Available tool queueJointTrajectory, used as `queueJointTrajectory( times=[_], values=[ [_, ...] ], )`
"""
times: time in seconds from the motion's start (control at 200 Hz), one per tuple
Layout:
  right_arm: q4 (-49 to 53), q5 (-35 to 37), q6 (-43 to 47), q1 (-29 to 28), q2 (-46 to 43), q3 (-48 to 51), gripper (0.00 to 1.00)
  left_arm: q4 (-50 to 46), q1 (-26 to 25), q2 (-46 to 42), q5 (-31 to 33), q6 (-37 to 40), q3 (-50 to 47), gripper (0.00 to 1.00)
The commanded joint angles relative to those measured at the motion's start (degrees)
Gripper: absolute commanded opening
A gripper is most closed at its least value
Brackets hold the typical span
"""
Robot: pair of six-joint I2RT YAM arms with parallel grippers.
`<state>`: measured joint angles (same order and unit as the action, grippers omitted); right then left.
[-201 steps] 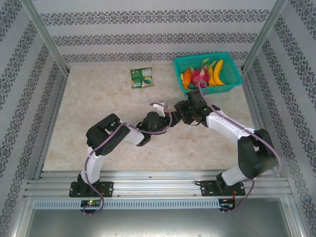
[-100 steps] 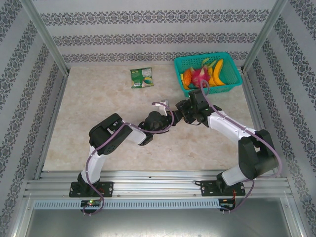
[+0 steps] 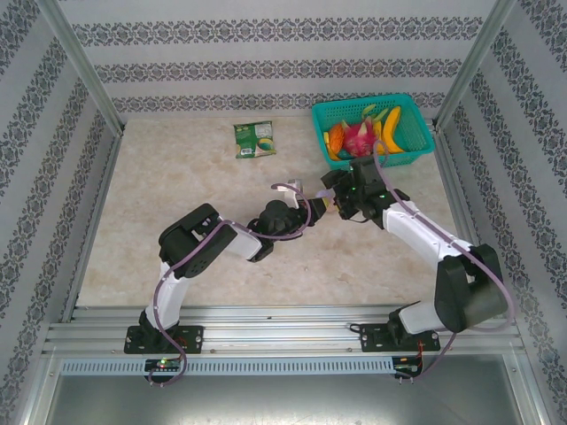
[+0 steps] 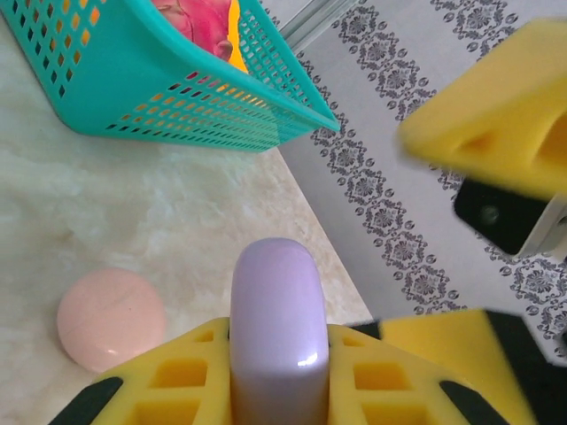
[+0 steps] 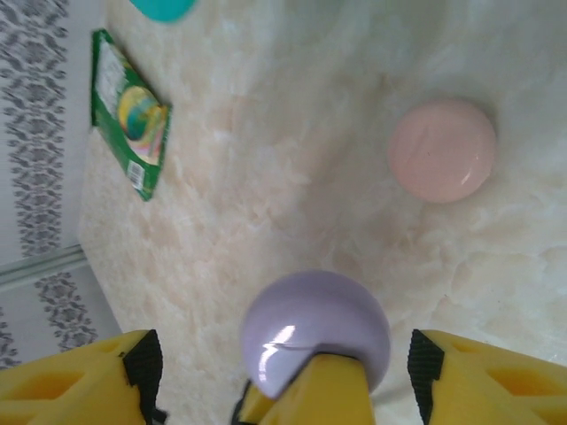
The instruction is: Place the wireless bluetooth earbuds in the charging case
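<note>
A lavender round charging case (image 4: 275, 292) stands on edge, lid closed, above the table. My left gripper (image 4: 279, 341) is shut on it, its yellow fingers (image 4: 186, 376) pressing both flat faces. In the right wrist view the same case (image 5: 310, 310) shows as a disc with one left finger across its lower edge. My right gripper (image 5: 283, 372) is open, its fingertips wide on either side of the case and apart from it. The two grippers meet mid-table, left gripper (image 3: 310, 206) and right gripper (image 3: 335, 197). The earbuds are out of view.
A pale pink round case (image 5: 441, 150) lies closed on the table, also the pink case (image 4: 111, 319) left of my left fingers. A teal basket (image 3: 416, 146) of fruit stands at the back right. A green packet (image 3: 255, 139) lies at the back middle.
My left gripper has shut on the lavender case. My right gripper has opened off it and drawn back a little toward the basket.
</note>
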<state>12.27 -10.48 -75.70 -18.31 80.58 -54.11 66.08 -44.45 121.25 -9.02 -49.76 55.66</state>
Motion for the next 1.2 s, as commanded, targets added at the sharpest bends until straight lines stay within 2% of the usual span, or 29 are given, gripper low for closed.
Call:
queueJointTrajectory(
  times=[0.0, 0.1, 0.345, 0.445, 0.535, 0.749, 1.194],
  values=[
    [1.5, -0.8, 3.0, 2.1, -3.8, -1.5, 0.79, -0.3, 1.1, -3.6, -2.2, 0.7, -1.0, 0.07],
    [2.1, -2.0, 6.6, 4.4, -6.4, -0.8, 0.79, -0.9, 2.8, -5.0, -7.9, 0.8, -1.8, 0.07],
    [-5.5, -7.5, 22.5, 9.2, -13.6, 8.3, 0.78, -6.7, 10.4, -11.0, -31.2, 1.8, -1.5, 0.07],
    [-8.6, -11.9, 31.3, 9.3, -16.0, 10.8, 0.78, -11.2, 12.9, -14.6, -36.7, 3.9, -1.7, 0.08],
    [-12.0, -16.5, 35.2, 9.3, -17.8, 13.2, 0.77, -18.0, 14.2, -17.8, -40.7, 7.3, -0.7, 0.08],
    [-18.1, -21.9, 35.7, 7.7, -17.4, 14.8, 0.77, -30.6, 14.6, -22.5, -44.9, 13.8, 2.5, 0.06],
    [-21.3, -20.7, 36.3, -0.6, -13.2, 12.5, 0.74, -35.8, 14.6, -24.7, -45.6, 16.3, 4.1, 0.04]
  ],
)
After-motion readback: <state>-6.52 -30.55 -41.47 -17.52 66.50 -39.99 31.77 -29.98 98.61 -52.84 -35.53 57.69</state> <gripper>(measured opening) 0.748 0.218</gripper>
